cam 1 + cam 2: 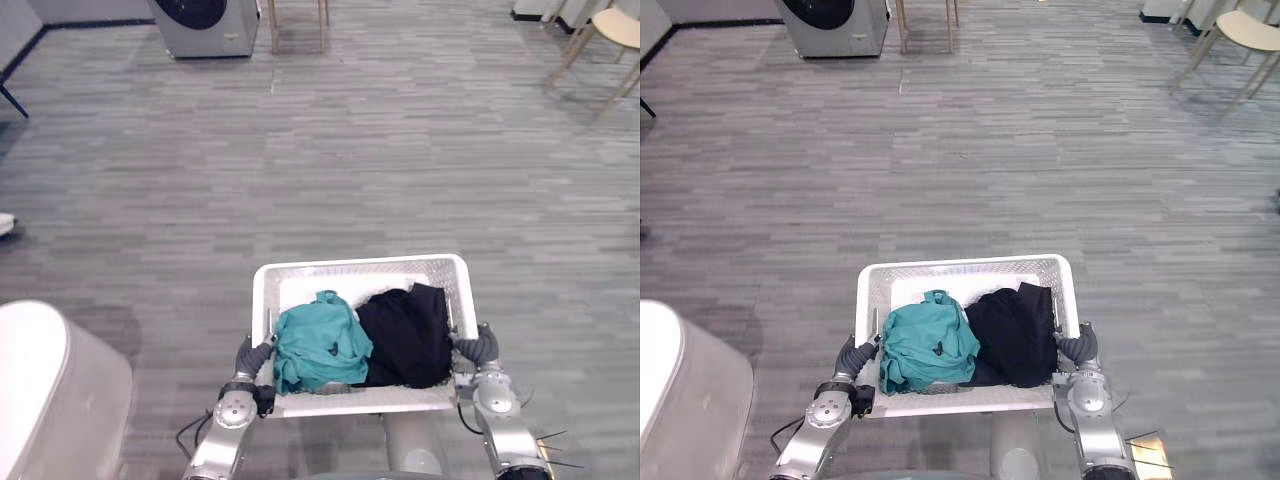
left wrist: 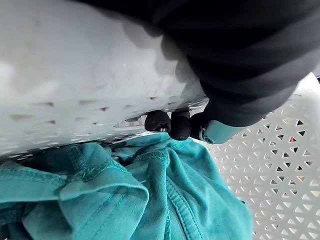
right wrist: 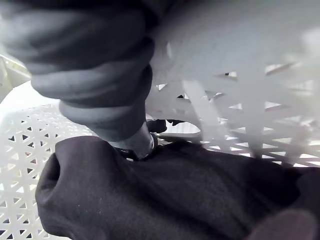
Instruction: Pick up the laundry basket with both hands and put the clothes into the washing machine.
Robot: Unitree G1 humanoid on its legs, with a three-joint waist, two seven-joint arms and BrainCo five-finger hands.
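I hold a white perforated laundry basket low in front of me, off the grey floor. Inside lie a teal garment on the left and a black garment on the right. My left hand grips the basket's left side; in the left wrist view its dark fingertips poke through the handle opening above the teal garment. My right hand grips the right side, its fingers hooked through the basket wall beside the black garment. The washing machine stands far ahead at the upper left.
A white rounded object sits close at my lower left. Wooden furniture legs stand right of the washing machine, and a chair is at the far right. Open grey plank floor lies between me and the machine.
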